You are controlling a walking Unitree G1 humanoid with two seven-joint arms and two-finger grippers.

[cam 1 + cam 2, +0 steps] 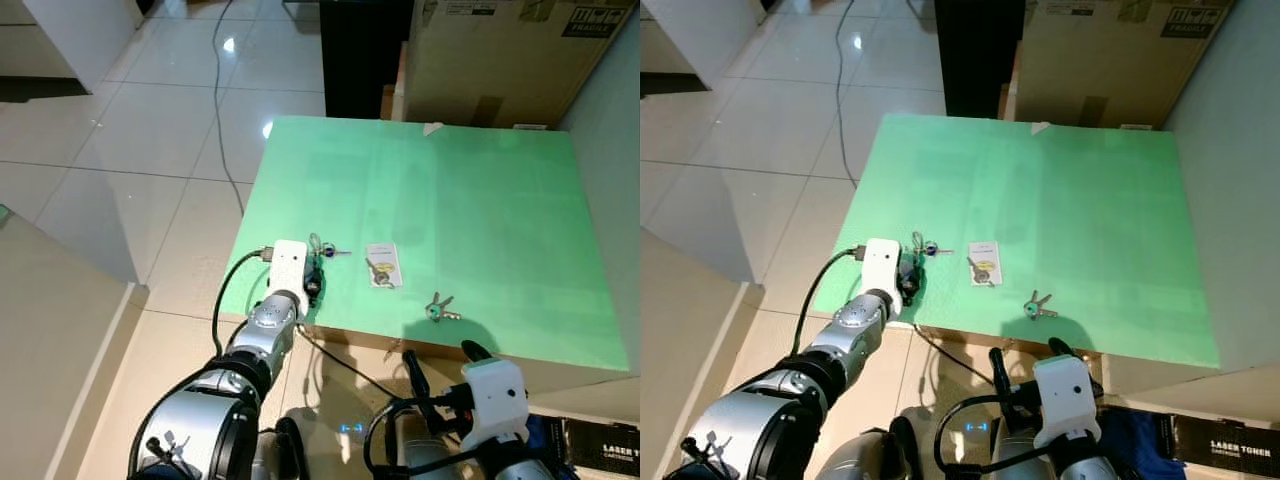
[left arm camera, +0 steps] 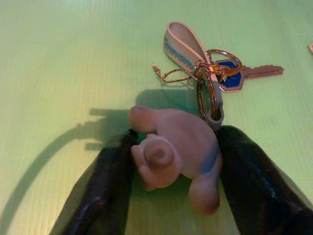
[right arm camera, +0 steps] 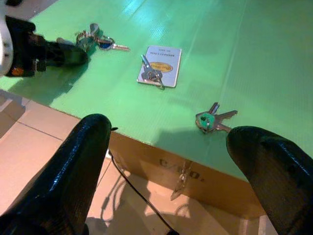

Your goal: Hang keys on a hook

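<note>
The left gripper rests low on the near-left part of the flat green tabletop, its 2 black fingers set on either side of a soft pinkish figure-shaped keychain charm, touching it on both sides; the grip is clenched on that charm. The charm lies on the tabletop and is joined by a grey link to a gold-coloured split ring, which carries a grey fabric loop strap with blue lettering, a thin gold chain and 1 key with a blue hexagonal head whose bronze blade points away from the strap. This key bunch lies flat just beyond the fingertips. To its right, well apart from it, sits a white rectangular card with a yellow oval mark, with 1 small set of silver keys lying on its left edge. Further right and nearer the front edge lie three silver keys with a green cap. The right gripper hangs above table height in front of the table edge, fingers spread wide and grasping nothing. A brown cardboard box stands on the glossy tiled floor beyond the table.
</note>
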